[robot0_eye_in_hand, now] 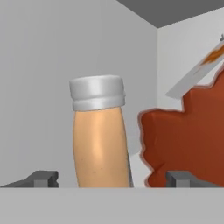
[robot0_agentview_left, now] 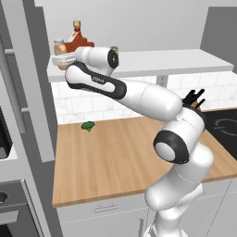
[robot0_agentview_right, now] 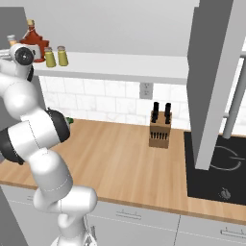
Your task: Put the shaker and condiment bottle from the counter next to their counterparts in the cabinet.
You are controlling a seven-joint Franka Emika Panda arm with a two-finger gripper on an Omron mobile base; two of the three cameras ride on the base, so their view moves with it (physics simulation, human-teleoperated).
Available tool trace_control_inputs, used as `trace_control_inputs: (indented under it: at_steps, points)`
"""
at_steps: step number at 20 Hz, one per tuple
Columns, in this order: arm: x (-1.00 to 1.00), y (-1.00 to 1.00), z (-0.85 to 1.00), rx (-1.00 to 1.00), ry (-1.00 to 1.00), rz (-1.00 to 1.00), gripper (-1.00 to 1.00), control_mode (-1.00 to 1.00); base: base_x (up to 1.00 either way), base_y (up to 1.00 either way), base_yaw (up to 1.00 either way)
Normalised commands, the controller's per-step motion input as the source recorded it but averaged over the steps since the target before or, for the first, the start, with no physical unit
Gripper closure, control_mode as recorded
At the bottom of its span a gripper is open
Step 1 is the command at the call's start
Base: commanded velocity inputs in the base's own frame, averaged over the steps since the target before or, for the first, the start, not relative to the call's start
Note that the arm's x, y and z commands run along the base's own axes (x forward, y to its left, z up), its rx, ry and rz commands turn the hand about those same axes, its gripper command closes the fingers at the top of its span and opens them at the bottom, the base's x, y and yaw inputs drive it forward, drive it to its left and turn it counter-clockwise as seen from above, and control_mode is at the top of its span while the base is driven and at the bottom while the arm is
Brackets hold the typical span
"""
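Now gripper open — astride condiment bottle

At the upper left of the left base view, the arm's wrist covers the lower part of the condiment bottle and the maple-leaf bottle. In the hand view, the condiment bottle's base is cut off, and the maple-leaf bottle runs past the right edge.

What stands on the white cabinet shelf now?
On the cabinet stand two shakers, the maple-leaf bottle and the condiment bottle, between the open pincer's fingers. The arm covers the shelf's far left.
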Motion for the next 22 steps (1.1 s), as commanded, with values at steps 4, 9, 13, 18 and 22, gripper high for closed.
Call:
trace_control_inputs:
  at_steps: [4, 9, 13, 18, 22]
  points:
    - [-0.02, 0.0, 0.0, 0.0, 0.0, 0.0, -1.0, -1.0, 0.0, 0.0, 0.0]
    - [-0.24, -0.02, 0.0, 0.0, -0.01, 0.01, -1.0, -1.0, 0.0, 0.0, 0.0]
    - [-0.39, -0.09, 0.0, 0.0, -0.02, 0.04, -1.0, -1.0, 0.0, 0.0, 0.0]
    - [-0.21, -0.32, 0.0, 0.0, -0.01, 0.01, -1.0, -1.0, 0.0, 0.0, 0.0]
    - [-0.27, -0.54, -0.01, 0.0, -0.03, 0.0, -1.0, -1.0, 0.0, 0.0, 0.0]
